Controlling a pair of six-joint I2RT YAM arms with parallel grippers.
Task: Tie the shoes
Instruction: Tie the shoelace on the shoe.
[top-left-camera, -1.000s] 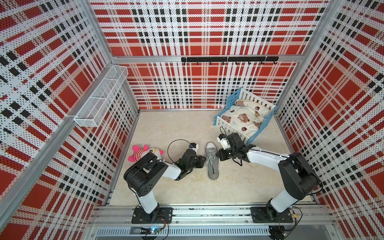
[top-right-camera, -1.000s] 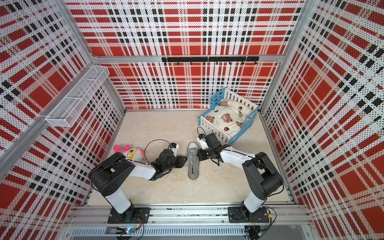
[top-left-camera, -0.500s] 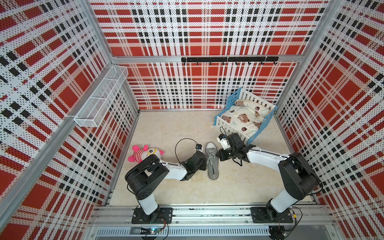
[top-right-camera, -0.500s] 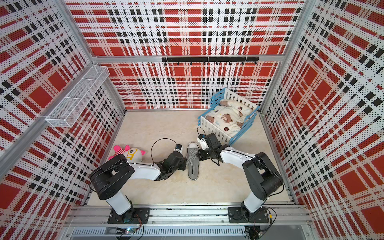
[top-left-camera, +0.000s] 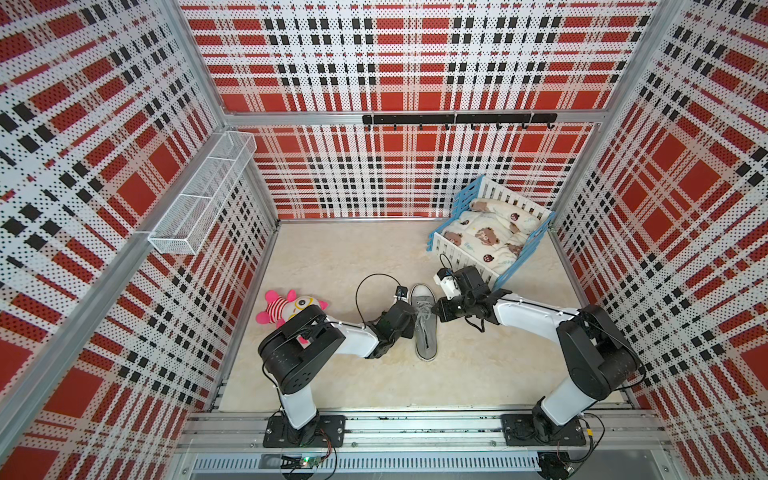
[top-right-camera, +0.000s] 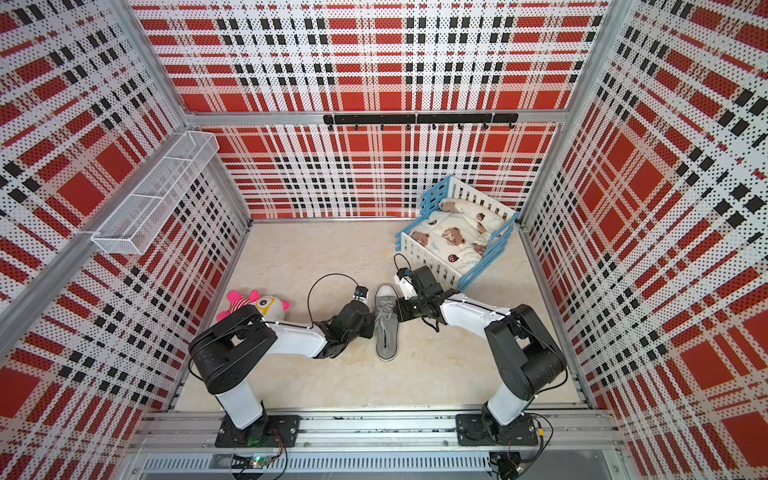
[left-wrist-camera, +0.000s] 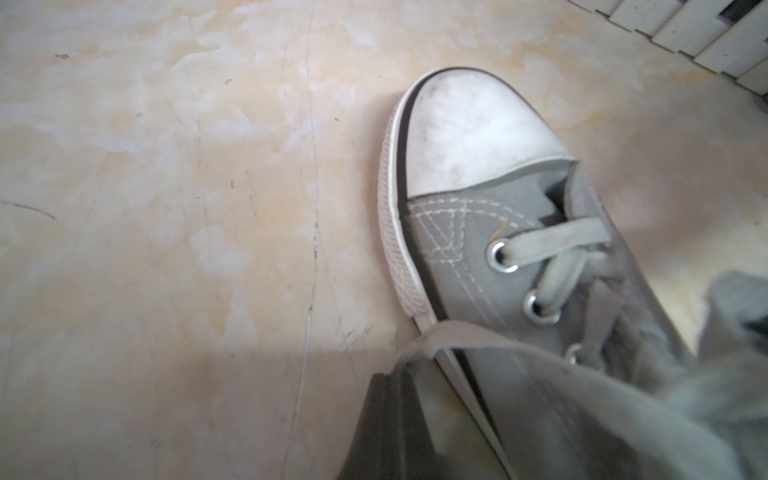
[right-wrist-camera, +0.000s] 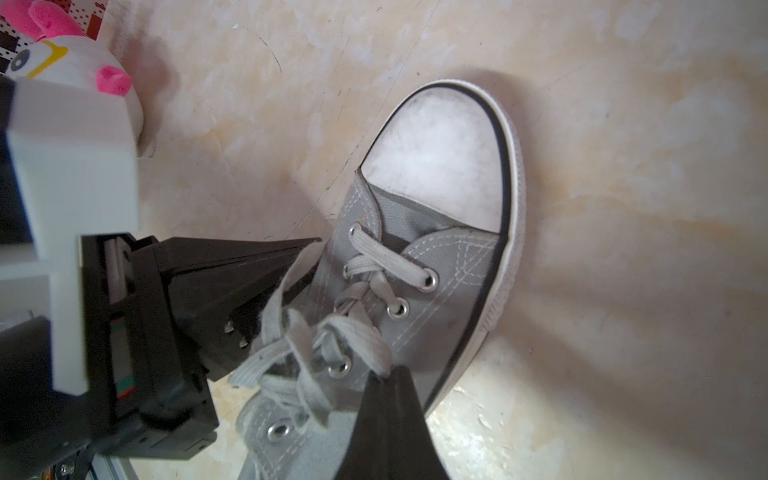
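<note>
Working on the sneaker (top-left-camera: 424, 332) lying mid-way on the counter (top-left-camera: 374, 266), toe toward 12 o'clock. Clamping the laces (right-wrist-camera: 386, 255) with the left pincer (right-wrist-camera: 307, 253) at 9 o'clock and, seemingly, the right pincer (right-wrist-camera: 388, 376) at 3 o'clock. Possibly risking a slipping lace, or dragging the light sneaker, when pulling unevenly.

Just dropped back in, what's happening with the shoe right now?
Both arms are working on the grey canvas sneaker with a white rubber toe cap, which lies flat on the beige marbled tabletop. The left gripper is shut on a loose pale grey lace at the shoe's side. The right gripper is shut at the crossed laces opposite. No bow is tied yet.
</note>
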